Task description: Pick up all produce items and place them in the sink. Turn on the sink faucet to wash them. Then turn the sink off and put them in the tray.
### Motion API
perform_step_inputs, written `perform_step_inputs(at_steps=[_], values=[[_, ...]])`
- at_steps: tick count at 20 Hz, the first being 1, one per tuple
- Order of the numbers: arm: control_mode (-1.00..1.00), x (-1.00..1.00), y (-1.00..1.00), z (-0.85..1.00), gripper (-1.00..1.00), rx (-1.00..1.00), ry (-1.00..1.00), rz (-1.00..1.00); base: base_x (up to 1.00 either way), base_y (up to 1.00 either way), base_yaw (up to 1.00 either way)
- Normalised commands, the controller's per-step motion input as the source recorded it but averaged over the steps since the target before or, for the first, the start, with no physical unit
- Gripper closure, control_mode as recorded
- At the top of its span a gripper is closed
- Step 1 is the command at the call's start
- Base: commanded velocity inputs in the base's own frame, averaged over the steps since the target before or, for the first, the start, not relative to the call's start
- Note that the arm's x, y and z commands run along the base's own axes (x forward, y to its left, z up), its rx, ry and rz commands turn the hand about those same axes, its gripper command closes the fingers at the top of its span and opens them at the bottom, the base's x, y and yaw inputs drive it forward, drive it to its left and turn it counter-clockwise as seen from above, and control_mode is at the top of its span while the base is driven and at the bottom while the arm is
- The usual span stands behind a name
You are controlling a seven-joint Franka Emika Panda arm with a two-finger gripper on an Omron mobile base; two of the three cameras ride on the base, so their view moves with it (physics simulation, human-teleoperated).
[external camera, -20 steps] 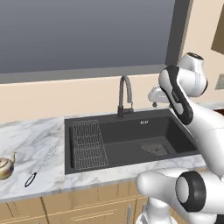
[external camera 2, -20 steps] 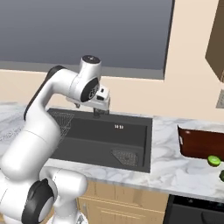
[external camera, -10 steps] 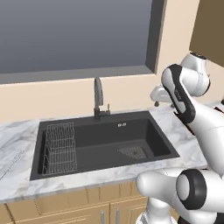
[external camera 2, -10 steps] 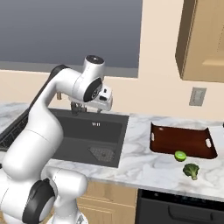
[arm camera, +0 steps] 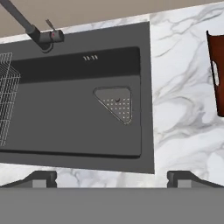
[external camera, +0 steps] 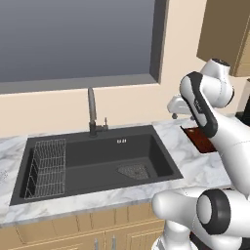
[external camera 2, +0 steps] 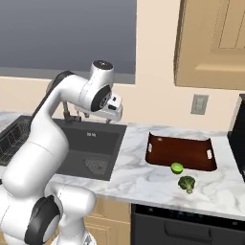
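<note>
Right base view: the lime (external camera 2: 177, 168) and broccoli floret (external camera 2: 187, 183) are seen on the table at the tray's (external camera 2: 181, 150) six o'clock. The gripper (arm camera: 112, 177) is spread wide, empty, above the sink (arm camera: 78, 113). Reaching for the produce is judged next.

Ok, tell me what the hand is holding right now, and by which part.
Nothing. The hand is open and empty above the sink; the lime and broccoli lie on the counter beside the tray.

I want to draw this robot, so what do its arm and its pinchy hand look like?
The arm is glossy white and rounded, built of fat tube segments with dark grey rings at the joints. Its gripper has a white body with two small dark finger tips.
</note>
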Motion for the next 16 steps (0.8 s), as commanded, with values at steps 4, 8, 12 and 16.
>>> perform_step_inputs(at_steps=[4, 8, 12, 16], values=[[1.00, 0.00, 0.00, 0.00, -1.00, 0.00, 0.00, 0.00, 0.20, -0.44, 0.00], [1.00, 0.00, 0.00, 0.00, -1.00, 0.00, 0.00, 0.00, 0.29, -0.22, 0.00], [1.00, 0.00, 0.00, 0.00, -1.00, 0.00, 0.00, 0.00, 0.50, 0.00, -0.01], [1.00, 0.00, 0.00, 0.00, -1.00, 0.00, 0.00, 0.00, 0.58, 0.00, 0.00]])
